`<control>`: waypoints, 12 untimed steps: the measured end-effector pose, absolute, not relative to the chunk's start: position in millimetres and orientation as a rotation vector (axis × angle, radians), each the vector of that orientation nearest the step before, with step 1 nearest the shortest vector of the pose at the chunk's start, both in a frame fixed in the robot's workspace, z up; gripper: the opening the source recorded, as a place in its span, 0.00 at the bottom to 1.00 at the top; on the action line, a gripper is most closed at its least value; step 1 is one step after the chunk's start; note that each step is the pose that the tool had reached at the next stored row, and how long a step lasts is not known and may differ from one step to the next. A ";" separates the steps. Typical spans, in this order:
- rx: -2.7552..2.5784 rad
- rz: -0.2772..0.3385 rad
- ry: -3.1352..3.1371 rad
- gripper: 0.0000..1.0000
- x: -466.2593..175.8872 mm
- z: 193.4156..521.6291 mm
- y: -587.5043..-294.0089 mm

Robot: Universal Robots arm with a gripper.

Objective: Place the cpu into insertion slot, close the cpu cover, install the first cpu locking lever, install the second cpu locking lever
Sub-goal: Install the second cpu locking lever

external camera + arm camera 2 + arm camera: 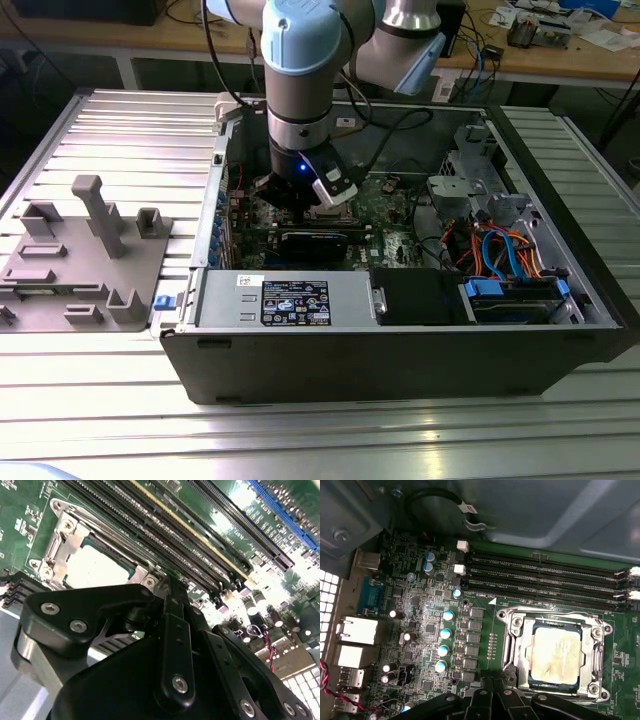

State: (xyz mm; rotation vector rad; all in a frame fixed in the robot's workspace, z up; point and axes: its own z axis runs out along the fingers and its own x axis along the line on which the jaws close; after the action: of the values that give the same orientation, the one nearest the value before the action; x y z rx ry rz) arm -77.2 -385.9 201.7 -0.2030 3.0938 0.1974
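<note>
While the open black computer case (400, 350) sits on the ribbed metal table (120, 120), we see the dull silver-grey square cpu (555, 652) seated in the pale-rimmed insertion slot (512, 652), with the thin silvery cpu cover (592, 647) closed over it. The black gripper's (492, 687) fingers are shut; it holds nothing visible and sits just beside the slot's edge. Arm points straight down into the case.
</note>
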 end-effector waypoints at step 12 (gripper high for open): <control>-0.203 0.172 3.102 0.11 -61.6 209.9 -379.7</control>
State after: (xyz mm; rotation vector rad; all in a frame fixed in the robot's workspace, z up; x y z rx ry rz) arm -61.6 -379.7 209.9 -0.2032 3.1017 0.1724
